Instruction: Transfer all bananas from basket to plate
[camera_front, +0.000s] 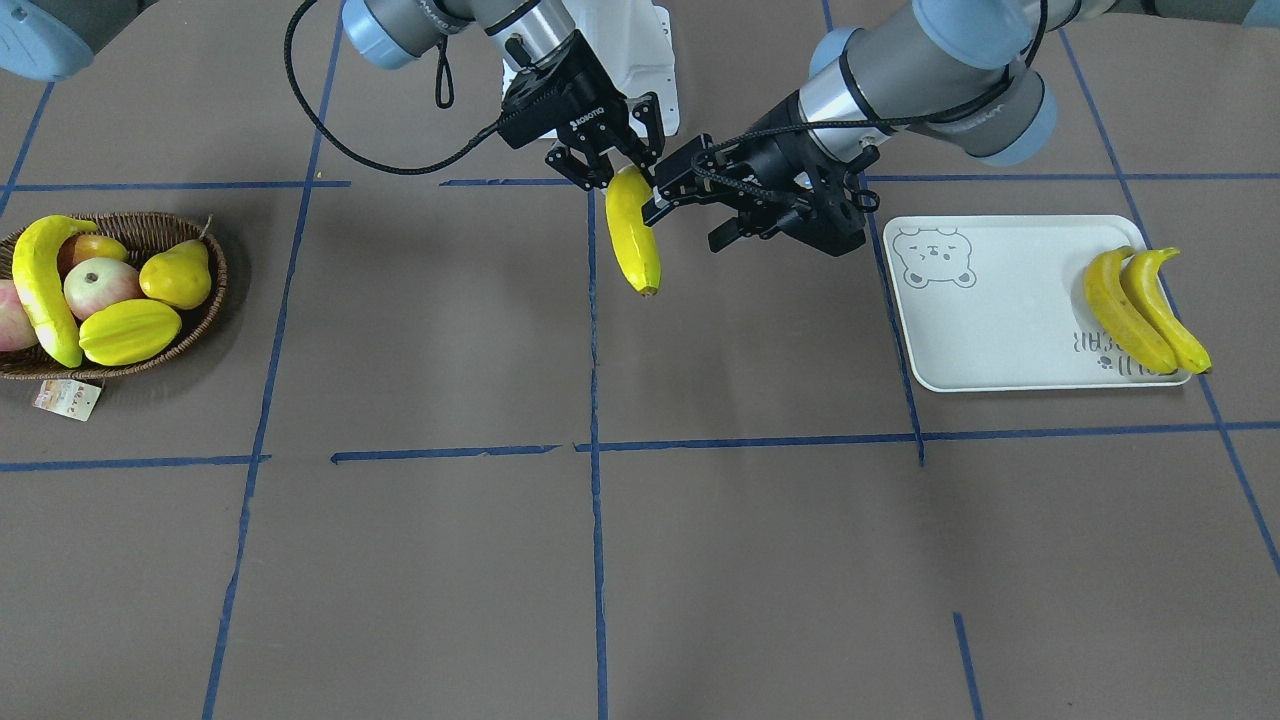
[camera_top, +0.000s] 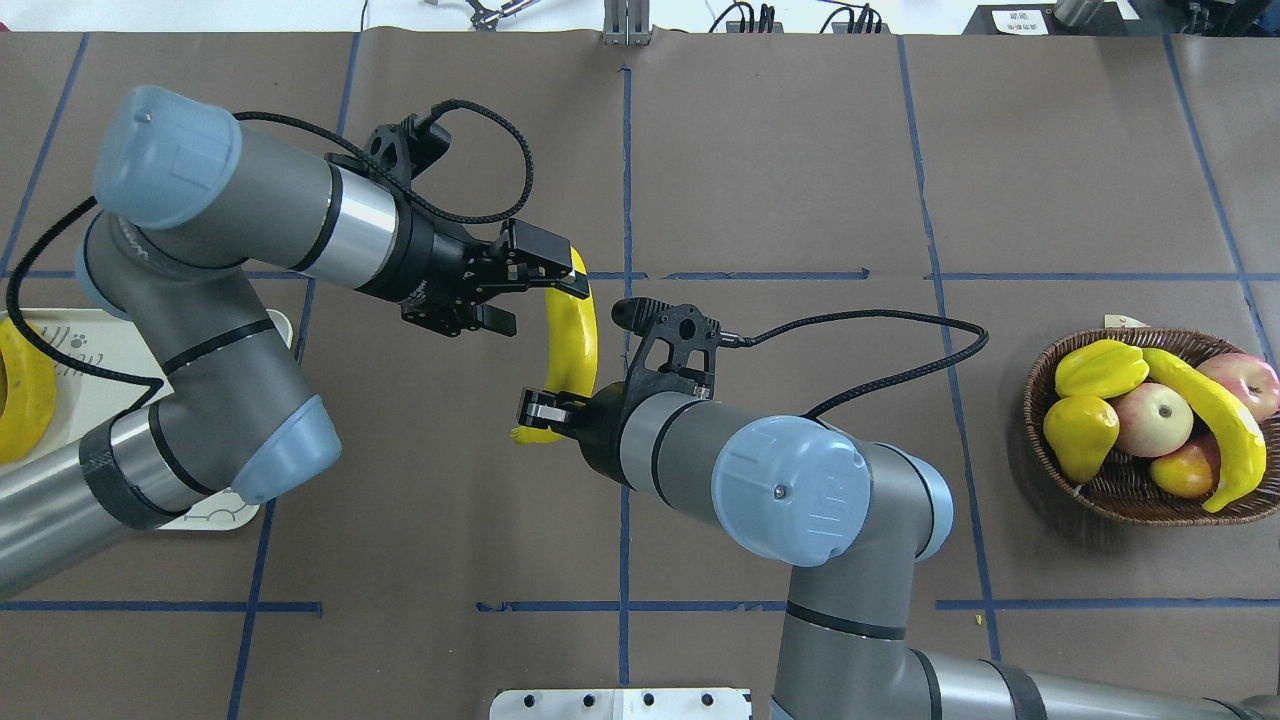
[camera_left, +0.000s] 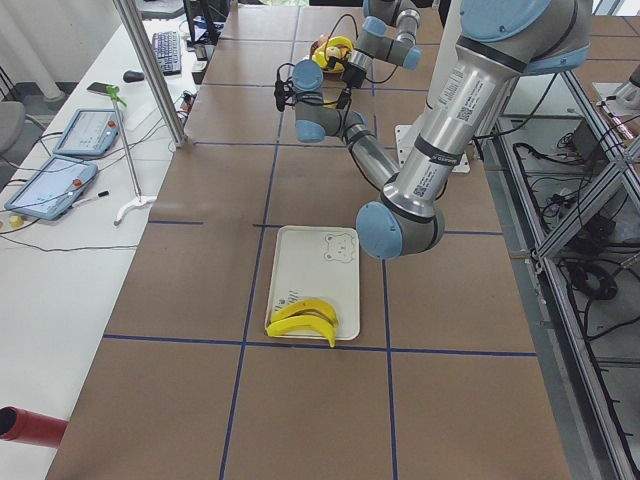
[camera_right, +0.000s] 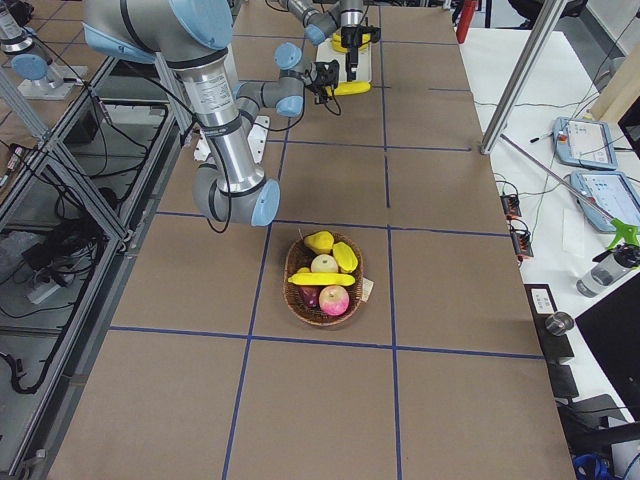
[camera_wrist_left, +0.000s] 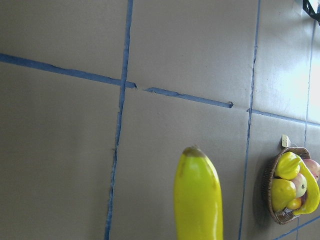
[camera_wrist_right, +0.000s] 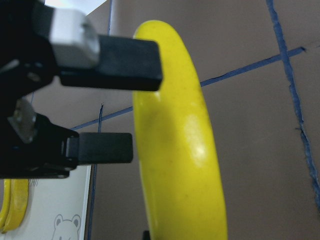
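A banana (camera_front: 632, 240) hangs over the middle of the table, held by its end in my shut right gripper (camera_front: 620, 165); it also shows in the overhead view (camera_top: 572, 340). My left gripper (camera_front: 685, 225) is open right beside it, one finger (camera_wrist_right: 130, 62) by the banana's free end, not closed on it. Two bananas (camera_front: 1145, 310) lie on the far end of the plate (camera_front: 1000, 320). One banana (camera_front: 40, 290) lies in the basket (camera_front: 195, 325).
The basket also holds two apples (camera_front: 100, 285), a yellow pear (camera_front: 178, 275) and a starfruit (camera_front: 130, 332); a paper tag (camera_front: 67, 398) hangs off its rim. Blue tape lines grid the brown table. The robot's white base (camera_front: 640, 60) sits behind the grippers.
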